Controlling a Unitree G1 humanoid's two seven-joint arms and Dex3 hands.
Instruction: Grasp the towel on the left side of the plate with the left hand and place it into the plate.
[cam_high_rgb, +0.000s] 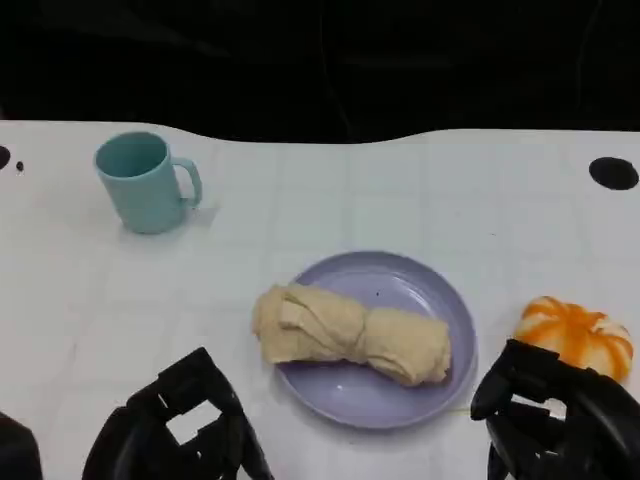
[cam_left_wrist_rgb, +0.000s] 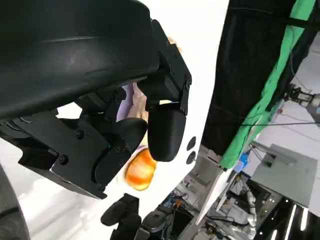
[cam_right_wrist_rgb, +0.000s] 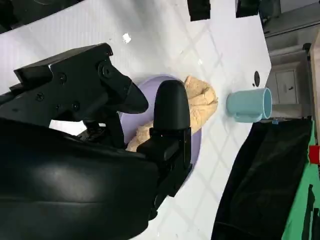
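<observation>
A beige rolled towel (cam_high_rgb: 350, 334) lies across the lavender plate (cam_high_rgb: 420, 290) at the table's middle, its left end hanging over the plate's left rim. My left hand (cam_high_rgb: 185, 428) hovers at the lower left, short of the plate, holding nothing, fingers closed. At the lower right my right hand (cam_high_rgb: 555, 415) stays near the table's edge, holding nothing. The right wrist view shows the towel (cam_right_wrist_rgb: 200, 100) and the plate (cam_right_wrist_rgb: 196, 145) beyond my right hand (cam_right_wrist_rgb: 125, 115). The left wrist view shows my left hand (cam_left_wrist_rgb: 125, 125) with a bit of the towel (cam_left_wrist_rgb: 142, 102) behind its fingers.
A teal mug (cam_high_rgb: 145, 182) stands at the back left, also seen as the mug (cam_right_wrist_rgb: 248, 104) in the right wrist view. An orange-and-white pumpkin-shaped thing (cam_high_rgb: 577, 335) sits right of the plate, just beyond my right hand. The white table (cam_high_rgb: 400, 190) ends at a dark back edge.
</observation>
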